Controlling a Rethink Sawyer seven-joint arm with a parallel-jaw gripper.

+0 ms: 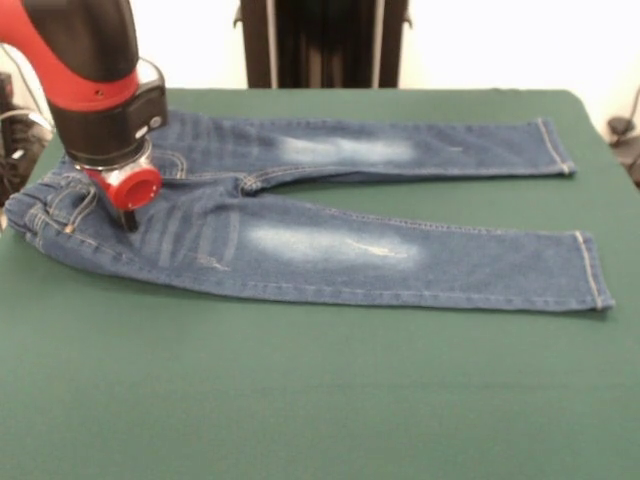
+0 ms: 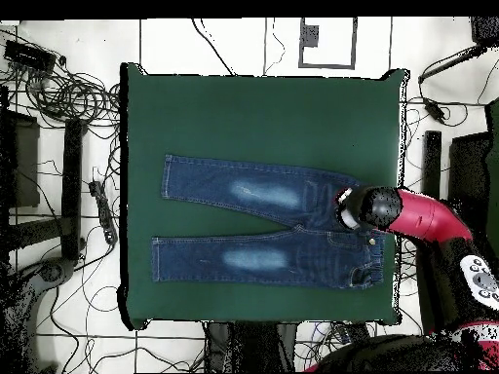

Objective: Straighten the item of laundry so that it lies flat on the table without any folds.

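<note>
The item of laundry, small blue denim jeans with faded thigh patches, lies spread on the dark green table. Its waistband is at the left of the front view and both legs run out to the right, slightly apart. The waistband end looks a little bunched. My gripper hangs under a red cap on the arm and is down on the jeans just beside the waistband. In the overhead view the jeans lie across the table with the gripper over the waist at the right.
A dark stand rises behind the table's far edge. Tangled cables and black gear lie on the floor left of the table in the overhead view, with more cables to the right.
</note>
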